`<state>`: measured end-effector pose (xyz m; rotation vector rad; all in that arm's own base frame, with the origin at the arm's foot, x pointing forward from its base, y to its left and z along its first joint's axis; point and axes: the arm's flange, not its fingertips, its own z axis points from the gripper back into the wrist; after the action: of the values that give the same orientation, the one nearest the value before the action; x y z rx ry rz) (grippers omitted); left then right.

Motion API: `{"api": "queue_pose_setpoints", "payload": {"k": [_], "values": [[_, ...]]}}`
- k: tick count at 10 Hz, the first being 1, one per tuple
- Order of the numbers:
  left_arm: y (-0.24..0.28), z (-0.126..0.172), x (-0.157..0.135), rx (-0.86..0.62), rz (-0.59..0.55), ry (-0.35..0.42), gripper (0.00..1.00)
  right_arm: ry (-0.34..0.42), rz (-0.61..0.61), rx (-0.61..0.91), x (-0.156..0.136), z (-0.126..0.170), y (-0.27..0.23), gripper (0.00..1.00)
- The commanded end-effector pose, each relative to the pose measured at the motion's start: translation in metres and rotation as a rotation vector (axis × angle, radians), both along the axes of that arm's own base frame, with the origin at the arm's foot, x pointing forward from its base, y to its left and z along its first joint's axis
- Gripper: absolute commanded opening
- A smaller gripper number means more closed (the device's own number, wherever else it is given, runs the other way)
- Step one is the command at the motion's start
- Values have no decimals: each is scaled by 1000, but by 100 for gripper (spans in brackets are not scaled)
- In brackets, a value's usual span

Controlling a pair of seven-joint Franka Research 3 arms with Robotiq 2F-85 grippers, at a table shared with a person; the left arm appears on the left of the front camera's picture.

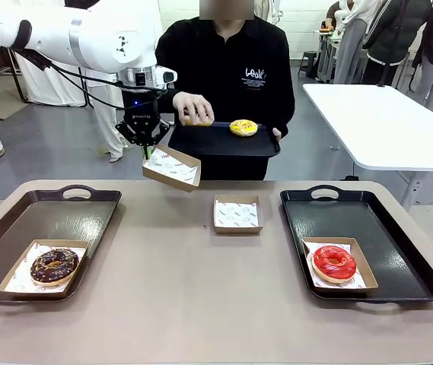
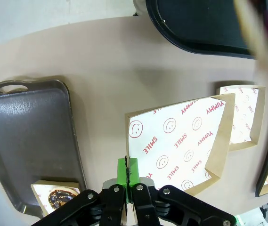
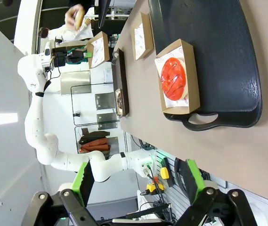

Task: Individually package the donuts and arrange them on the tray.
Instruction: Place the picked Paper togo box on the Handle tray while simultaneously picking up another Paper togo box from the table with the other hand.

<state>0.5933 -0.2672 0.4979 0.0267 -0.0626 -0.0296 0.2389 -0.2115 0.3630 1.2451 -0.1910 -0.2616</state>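
My left gripper [image 1: 146,150] [image 2: 128,173] is shut on the rim of a paper-lined cardboard box [image 1: 172,166] [image 2: 181,141], held tilted in the air above the table's far side. Behind it the person holds a black tray [image 1: 212,142] carrying a yellow donut [image 1: 243,127]. The person's hand [image 1: 193,106] grips another donut [image 1: 198,119] whose glaze is hidden. A chocolate donut [image 1: 54,265] sits boxed on the left tray [image 1: 87,209]. A red donut [image 1: 334,262] [image 3: 174,79] sits boxed on the right tray [image 1: 402,247]. My right gripper [image 3: 138,188] is open and holds nothing.
An empty lined box [image 1: 237,214] lies at the table's middle, toward the far side. A white table [image 1: 383,114] stands behind at the right. Both trays have bare room beside their boxes.
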Motion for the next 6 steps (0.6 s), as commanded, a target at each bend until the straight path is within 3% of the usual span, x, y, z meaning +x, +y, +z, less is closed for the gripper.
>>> {"api": "queue_pose_setpoints", "payload": {"k": [1,6], "values": [[4,-1,-5,-6,-3,-14,0,-5,0,14,-1,-1,0,100],[4,-1,-5,-6,-3,-14,0,-5,0,14,-1,-1,0,100]]}}
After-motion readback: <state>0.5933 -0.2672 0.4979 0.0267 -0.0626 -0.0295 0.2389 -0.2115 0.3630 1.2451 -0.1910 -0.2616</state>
